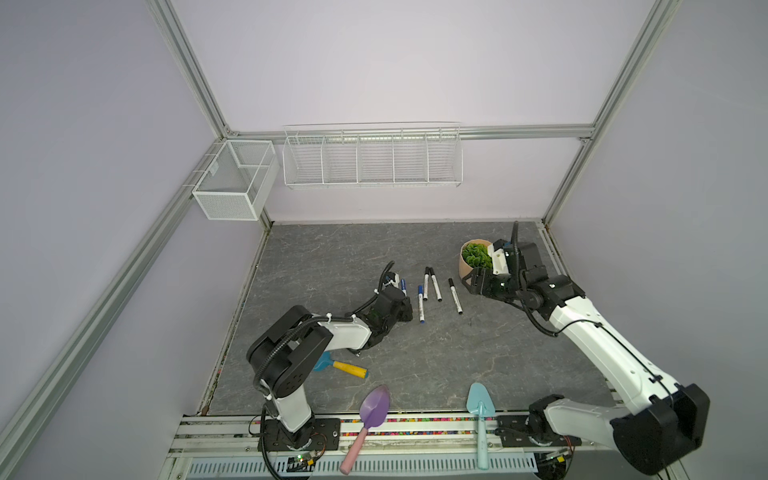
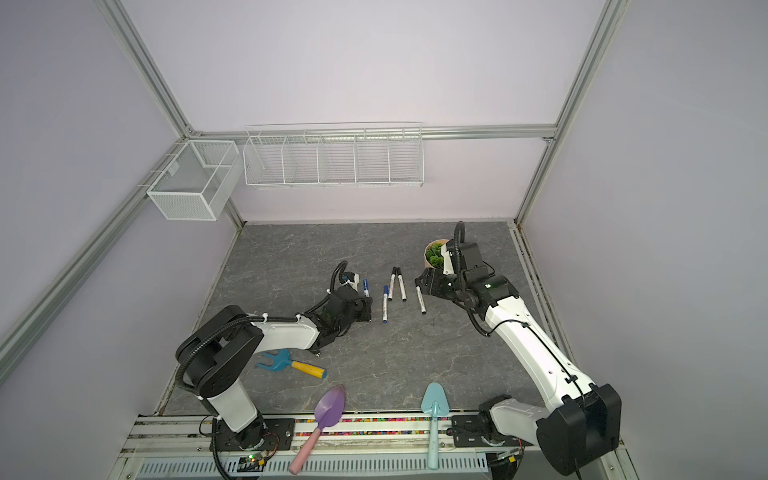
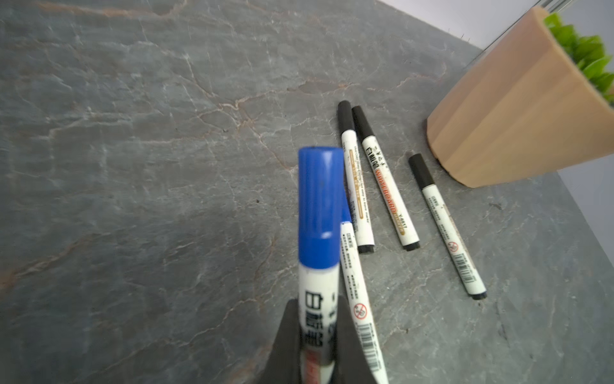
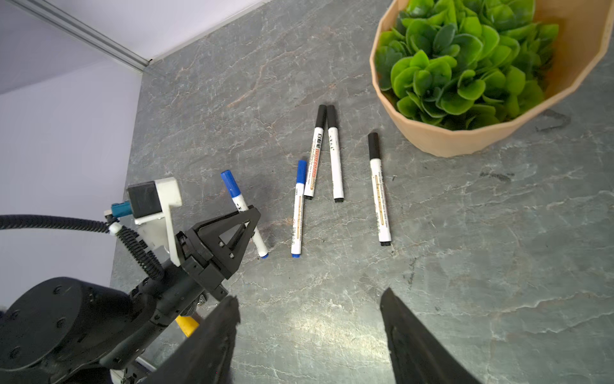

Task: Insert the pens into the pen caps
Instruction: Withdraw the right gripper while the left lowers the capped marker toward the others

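1. At the centre of both top views, four whiteboard pens lie loose on the grey stone-look table (image 1: 415,365). They are a blue-capped table pen (image 1: 421,305), a pair of black-capped pens (image 4: 314,156) whose caps touch, and a lone black-capped pen (image 1: 455,296) further right.
2. Just left of that group, my left gripper (image 3: 317,309) is clamped on the white barrel of the fifth pen (image 3: 318,289). This pen is tilted, and its blue cap (image 3: 319,199) is seated on it.
3. At centre right of the top views, my right gripper (image 4: 309,296) hangs empty with its jaws spread wide. It is beside the potted plant (image 4: 465,139) and touches nothing.
4. I can find no loose caps in any view, and every pen I can see wears one.
5. I judge the capping itself finished. What seems left is to lay the held pen down with the others and let go. I cannot tell whether its tail end touches the table.
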`<move>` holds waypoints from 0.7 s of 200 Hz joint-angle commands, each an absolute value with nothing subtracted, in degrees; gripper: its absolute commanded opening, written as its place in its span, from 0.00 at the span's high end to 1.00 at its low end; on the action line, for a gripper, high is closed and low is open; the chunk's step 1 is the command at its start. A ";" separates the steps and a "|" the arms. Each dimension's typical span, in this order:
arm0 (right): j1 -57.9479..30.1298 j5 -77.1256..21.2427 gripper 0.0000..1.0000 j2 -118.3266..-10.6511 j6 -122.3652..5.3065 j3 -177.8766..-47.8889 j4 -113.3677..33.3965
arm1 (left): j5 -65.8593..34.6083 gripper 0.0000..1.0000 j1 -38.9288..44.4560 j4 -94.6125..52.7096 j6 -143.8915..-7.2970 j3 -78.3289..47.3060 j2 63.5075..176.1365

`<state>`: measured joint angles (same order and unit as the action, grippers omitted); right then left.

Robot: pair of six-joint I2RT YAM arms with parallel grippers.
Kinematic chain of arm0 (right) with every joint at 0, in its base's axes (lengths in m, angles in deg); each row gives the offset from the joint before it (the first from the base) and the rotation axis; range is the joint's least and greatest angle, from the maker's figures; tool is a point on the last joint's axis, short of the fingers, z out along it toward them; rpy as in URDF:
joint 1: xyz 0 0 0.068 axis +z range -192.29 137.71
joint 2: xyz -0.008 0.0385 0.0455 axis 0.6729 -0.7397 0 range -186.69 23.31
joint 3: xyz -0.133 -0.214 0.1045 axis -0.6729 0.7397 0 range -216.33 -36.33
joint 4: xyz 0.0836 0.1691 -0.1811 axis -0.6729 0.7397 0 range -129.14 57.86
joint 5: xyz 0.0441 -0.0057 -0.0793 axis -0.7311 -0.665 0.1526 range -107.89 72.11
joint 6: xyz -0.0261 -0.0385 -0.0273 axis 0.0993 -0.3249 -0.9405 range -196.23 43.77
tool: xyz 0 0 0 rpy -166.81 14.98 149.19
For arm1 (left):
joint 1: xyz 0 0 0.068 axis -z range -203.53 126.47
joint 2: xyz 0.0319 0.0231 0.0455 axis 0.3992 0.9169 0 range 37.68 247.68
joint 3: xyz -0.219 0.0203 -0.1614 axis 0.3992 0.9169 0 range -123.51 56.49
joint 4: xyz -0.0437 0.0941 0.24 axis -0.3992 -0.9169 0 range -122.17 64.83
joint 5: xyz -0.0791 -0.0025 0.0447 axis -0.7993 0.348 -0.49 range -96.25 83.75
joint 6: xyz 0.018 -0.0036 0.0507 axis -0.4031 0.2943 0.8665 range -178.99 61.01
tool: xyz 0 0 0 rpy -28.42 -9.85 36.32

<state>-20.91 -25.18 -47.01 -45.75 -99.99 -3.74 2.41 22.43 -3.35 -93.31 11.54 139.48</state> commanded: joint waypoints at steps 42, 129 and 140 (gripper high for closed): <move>-22.20 -25.36 0.28 -46.21 -45.81 -98.43 -3.10 | -2.47 0.80 22.18 -7.95 -95.42 6.73 144.38; -27.19 -26.50 0.28 -45.20 -47.48 -96.28 -2.22 | -2.49 0.39 22.23 -6.01 -93.93 9.31 139.26; -27.40 -26.57 0.28 -45.07 -47.29 -95.97 -2.46 | -2.69 0.37 22.26 -6.33 -93.75 9.12 138.87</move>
<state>-26.83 -25.66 -46.55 -46.67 -97.43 -3.04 -2.53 22.36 -6.56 -94.54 8.94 141.53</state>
